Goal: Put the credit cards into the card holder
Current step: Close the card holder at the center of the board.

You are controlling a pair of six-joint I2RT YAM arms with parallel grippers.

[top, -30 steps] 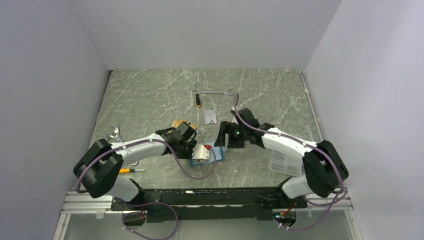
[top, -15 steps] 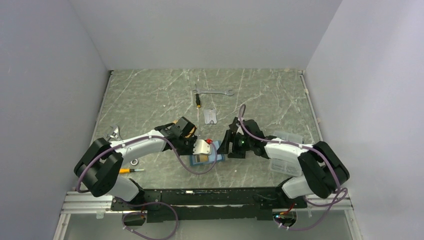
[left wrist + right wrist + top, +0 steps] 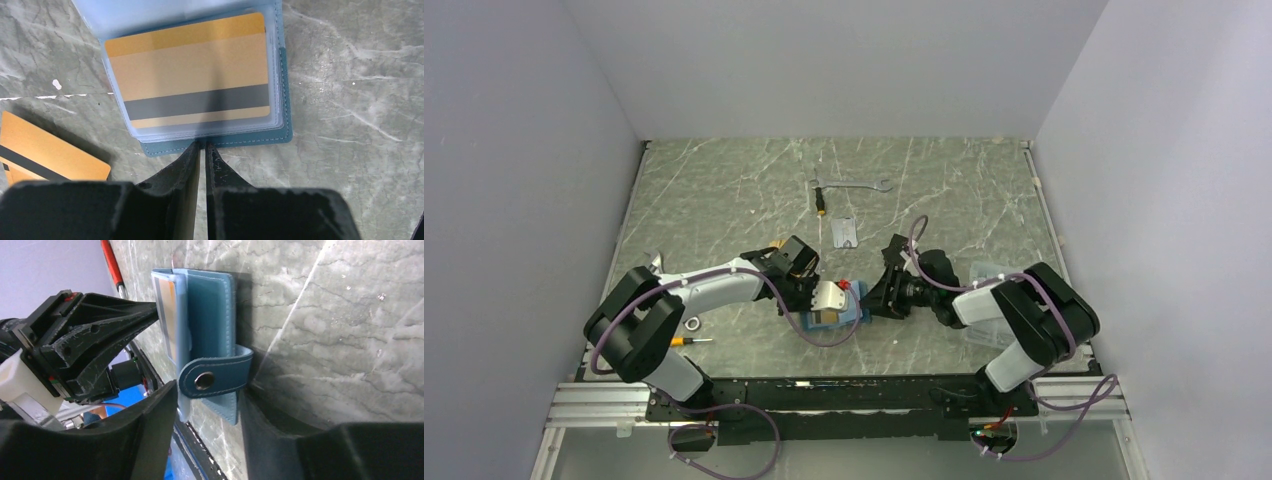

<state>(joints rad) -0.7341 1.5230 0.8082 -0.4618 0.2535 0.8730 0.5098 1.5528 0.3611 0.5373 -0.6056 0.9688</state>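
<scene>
The teal card holder (image 3: 250, 138) lies open on the table, with its snap tab (image 3: 215, 376) sticking up at one end. An orange-gold credit card (image 3: 190, 75) with a dark stripe sits inside its clear sleeves. Another orange credit card (image 3: 47, 152) lies flat on the table to the left. My left gripper (image 3: 202, 145) is shut, its tips touching the holder's near edge, with nothing between them. My right gripper (image 3: 210, 390) straddles the holder's tab end, both fingers against it. In the top view the holder (image 3: 852, 318) lies between the left gripper (image 3: 836, 306) and the right gripper (image 3: 874, 300).
A wrench (image 3: 852, 184), a small screwdriver (image 3: 822, 208) and a printed packet (image 3: 845, 232) lie farther back. A clear packet (image 3: 986, 302) sits under the right arm. A yellow-handled tool (image 3: 686, 340) and a metal part (image 3: 654, 266) lie near the left arm. A red handle (image 3: 111, 262) shows beyond the holder.
The right arm has swung in and down toward the holder, and its jaws have narrowed around the tab end. The left gripper has shifted slightly nearer and stayed shut at the holder's edge.
</scene>
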